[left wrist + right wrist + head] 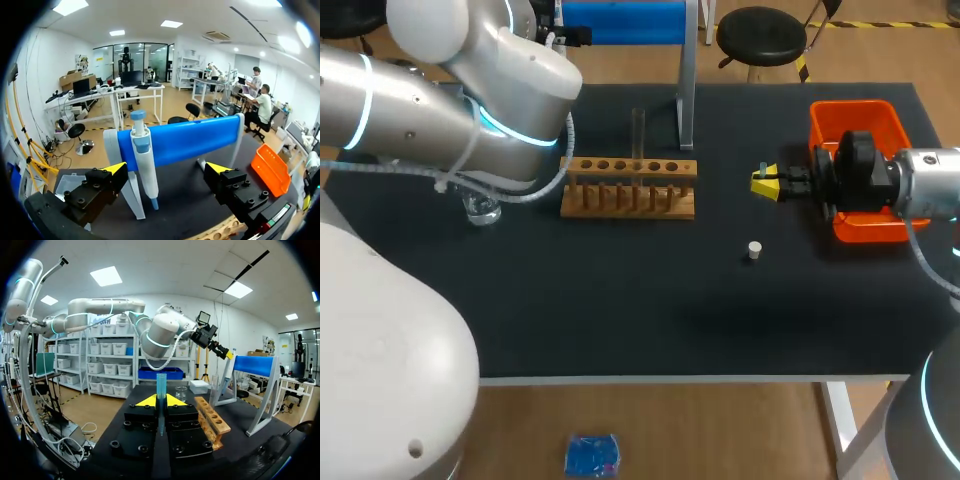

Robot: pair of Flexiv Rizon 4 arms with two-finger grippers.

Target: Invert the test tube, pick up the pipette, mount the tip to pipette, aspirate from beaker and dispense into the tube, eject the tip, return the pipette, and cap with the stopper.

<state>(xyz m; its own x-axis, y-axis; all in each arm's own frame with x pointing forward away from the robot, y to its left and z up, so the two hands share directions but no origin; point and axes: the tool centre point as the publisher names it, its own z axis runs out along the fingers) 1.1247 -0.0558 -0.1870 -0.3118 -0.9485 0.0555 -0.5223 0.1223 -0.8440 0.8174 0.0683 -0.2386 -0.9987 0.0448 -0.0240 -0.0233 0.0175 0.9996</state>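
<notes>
Pipette (pixel 144 155) hangs ahead of wide-open left gripper (pixel 166 169); right gripper (pixel 160 400) clamps upright pipette tip (pixel 161 384).

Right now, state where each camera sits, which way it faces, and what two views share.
Head: above and behind, looking down on the table; left arm, right arm and right claw show.
Left wrist: on the left arm, facing the pipette on the blue stand; left claw open.
Right wrist: on the right arm, facing the left arm across the table; right claw shut on the pipette tip.
Shared: the wooden rack, in head and right wrist views.
</notes>
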